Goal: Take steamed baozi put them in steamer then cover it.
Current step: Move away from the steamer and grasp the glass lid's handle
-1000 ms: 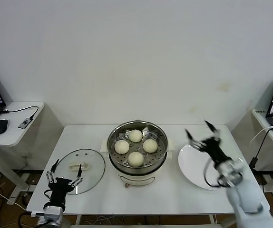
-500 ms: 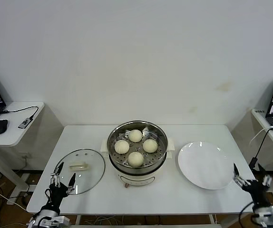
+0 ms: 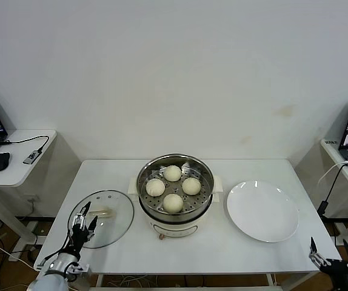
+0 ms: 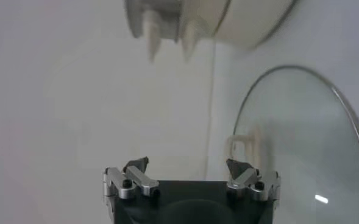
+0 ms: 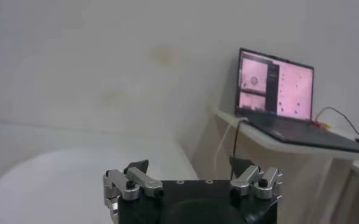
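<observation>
Your left end effector (image 3: 81,223) hangs released over the near left edge of the cover (image 3: 101,217), fingers spread, touching nothing. Your right end effector (image 3: 333,262) sits low off the counter's (image 3: 222,245) near right corner, also released and empty. All four steamed baozi (image 3: 173,188) rest inside the steamer (image 3: 174,195) mid-counter, the cover lying flat to its left, a white plate (image 3: 262,210) to its right.

Bright, even room light, soft shadows.
Glare glints on the cover (image 4: 301,146) beside the left gripper (image 4: 188,173); wrist views look hazy, perhaps unfocused.
</observation>
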Robot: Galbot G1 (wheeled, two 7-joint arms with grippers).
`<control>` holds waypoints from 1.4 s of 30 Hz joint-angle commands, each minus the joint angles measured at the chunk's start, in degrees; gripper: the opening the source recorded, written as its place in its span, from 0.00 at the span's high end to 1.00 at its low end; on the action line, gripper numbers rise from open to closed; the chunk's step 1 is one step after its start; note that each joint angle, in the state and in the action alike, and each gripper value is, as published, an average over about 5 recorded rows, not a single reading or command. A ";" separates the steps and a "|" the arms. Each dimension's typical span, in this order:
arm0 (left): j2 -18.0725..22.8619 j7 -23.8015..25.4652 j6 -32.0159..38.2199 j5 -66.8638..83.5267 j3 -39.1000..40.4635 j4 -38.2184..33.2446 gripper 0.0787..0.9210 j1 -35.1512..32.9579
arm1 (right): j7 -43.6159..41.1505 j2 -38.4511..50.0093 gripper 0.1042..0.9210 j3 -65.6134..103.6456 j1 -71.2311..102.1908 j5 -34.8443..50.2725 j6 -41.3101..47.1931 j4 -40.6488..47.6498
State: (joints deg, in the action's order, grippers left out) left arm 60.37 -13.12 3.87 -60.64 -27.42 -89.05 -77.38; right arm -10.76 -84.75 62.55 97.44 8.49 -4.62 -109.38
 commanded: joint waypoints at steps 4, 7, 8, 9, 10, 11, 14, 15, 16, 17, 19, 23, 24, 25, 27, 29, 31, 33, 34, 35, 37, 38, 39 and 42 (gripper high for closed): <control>0.26 0.93 0.04 -4.52 2.83 8.31 0.12 8.80 | -0.34 -1.54 0.12 1.47 1.87 -1.99 -0.65 0.76; 0.41 0.98 0.00 -4.50 3.29 9.32 0.12 9.78 | -0.40 -1.60 0.12 1.24 1.95 -2.20 -0.94 1.12; 0.45 1.00 0.00 -4.48 3.48 9.66 0.12 10.09 | -0.41 -1.63 0.12 1.14 1.97 -2.27 -1.05 1.31; 0.50 1.00 0.00 -4.48 3.66 9.99 0.12 10.39 | -0.42 -1.67 0.12 1.03 1.99 -2.35 -1.18 1.49; 0.57 0.96 0.01 -4.49 3.83 10.32 0.12 10.69 | -0.43 -1.70 0.12 0.93 2.01 -2.45 -1.37 1.66; 0.65 0.93 0.01 -4.49 3.96 10.60 0.12 10.97 | -0.46 -1.73 0.12 0.83 2.01 -2.61 -1.59 1.80; 0.93 0.87 -0.01 -4.50 4.23 11.30 0.12 11.76 | -0.58 -1.80 0.12 0.61 1.97 -3.13 -2.20 2.10; 1.02 0.88 -0.03 -4.50 4.31 11.50 0.12 11.99 | -0.61 -1.82 0.12 0.55 1.94 -3.26 -2.31 2.19; 1.09 0.90 -0.05 -4.50 4.41 11.72 0.12 12.24 | -0.63 -1.83 0.12 0.50 1.92 -3.31 -2.38 2.29; 1.16 0.93 -0.06 -4.51 4.51 11.90 0.12 12.48 | -0.64 -1.84 0.12 0.45 1.90 -3.32 -2.44 2.38; 1.26 1.03 -0.09 -4.51 4.69 12.30 0.12 12.91 | -0.65 -1.86 0.12 0.38 1.88 -3.31 -2.53 2.62; 1.42 1.23 -0.08 -4.46 4.95 13.25 0.12 13.66 | -0.67 -1.93 0.12 0.21 1.86 -3.32 -2.64 2.92; 1.43 1.30 -0.05 -4.45 5.03 13.48 0.13 13.76 | -0.67 -1.96 0.12 0.15 1.84 -3.33 -2.64 2.95; 1.44 1.38 -0.03 -4.44 5.10 13.69 0.14 13.85 | -0.68 -2.01 0.12 0.05 1.81 -3.34 -2.64 2.98; 1.45 1.56 0.05 -4.45 5.22 14.06 0.19 13.96 | -0.69 -2.13 0.12 -0.19 1.74 -3.41 -2.62 3.03; 1.50 1.68 0.17 -4.42 5.27 14.39 0.26 14.06 | -0.70 -2.30 0.12 -0.54 1.65 -3.58 -2.62 3.11; 1.55 1.79 0.28 -4.34 5.32 14.65 0.33 14.16 | -0.71 -2.46 0.12 -0.90 1.57 -3.80 -2.64 3.22; 1.65 1.72 0.40 -4.23 5.34 14.97 0.39 14.28 | -0.71 -2.60 0.12 -1.23 1.47 -3.99 -2.67 3.35; 1.71 1.60 0.47 -4.13 5.36 15.21 0.43 14.36 | -0.72 -2.65 0.12 -1.34 1.42 -4.06 -2.68 3.42; 1.80 1.37 0.56 -4.01 5.34 15.49 0.46 14.43 | -0.72 -2.68 0.12 -1.43 1.37 -4.09 -2.69 3.49; 1.97 0.71 0.78 -3.51 5.29 15.99 0.53 14.55 | -0.72 -2.69 0.12 -1.50 1.30 -4.12 -2.71 3.58; 2.05 0.32 0.87 -3.20 5.25 16.19 0.57 14.55 | -0.72 -2.69 0.12 -1.52 1.29 -4.12 -2.73 3.58; 2.10 -0.10 0.97 -2.79 5.20 16.27 0.60 14.51 | -0.72 -2.68 0.12 -1.55 1.29 -4.10 -2.76 3.53; 2.08 -1.42 1.21 -1.62 4.92 15.82 0.70 14.11 | -0.70 -2.62 0.12 -1.97 1.41 -4.06 -2.89 2.98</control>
State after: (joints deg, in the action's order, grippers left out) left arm 62.52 -12.19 4.81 -64.02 -22.25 -73.97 -63.37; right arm -11.48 -87.35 61.22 98.70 4.62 -7.35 -105.92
